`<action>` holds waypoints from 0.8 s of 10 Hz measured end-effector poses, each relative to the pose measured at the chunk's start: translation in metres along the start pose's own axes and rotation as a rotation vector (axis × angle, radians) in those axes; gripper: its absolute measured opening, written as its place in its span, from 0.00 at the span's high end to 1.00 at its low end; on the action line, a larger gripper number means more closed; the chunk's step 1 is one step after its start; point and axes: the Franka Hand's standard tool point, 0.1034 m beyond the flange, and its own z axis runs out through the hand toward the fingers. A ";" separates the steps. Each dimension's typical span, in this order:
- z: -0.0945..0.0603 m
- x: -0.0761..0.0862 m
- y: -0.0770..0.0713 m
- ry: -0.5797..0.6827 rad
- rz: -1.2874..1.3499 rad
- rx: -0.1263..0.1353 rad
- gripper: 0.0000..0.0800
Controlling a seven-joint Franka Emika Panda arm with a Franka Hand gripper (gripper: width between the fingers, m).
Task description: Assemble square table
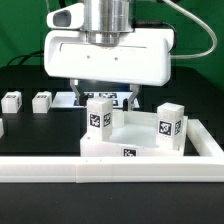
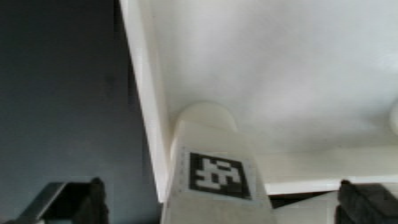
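Note:
The white square table top [image 1: 135, 147] lies near the front rail, its raised rim toward me. Two white tagged legs stand upright on it: one at the exterior view's left corner [image 1: 99, 113], one at the right [image 1: 170, 123]. My gripper [image 1: 100, 95] hangs straight above the left leg. In the wrist view that leg [image 2: 217, 165] rises between my open gripper [image 2: 219, 210], with gaps between it and each of the fingers [image 2: 71, 205]. The table top's pale surface [image 2: 267, 70] fills the area behind it.
Two loose white legs [image 1: 11, 101] [image 1: 41, 101] lie on the black table at the exterior view's left. A long white L-shaped rail [image 1: 110, 171] runs along the front and up the right side. The marker board [image 1: 120, 100] shows partly behind the gripper.

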 end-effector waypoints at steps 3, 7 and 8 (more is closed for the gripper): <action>0.001 0.000 0.001 -0.001 0.001 -0.001 0.19; 0.004 -0.011 0.007 -0.011 -0.141 -0.005 0.19; 0.004 -0.014 0.011 -0.018 -0.204 -0.005 0.19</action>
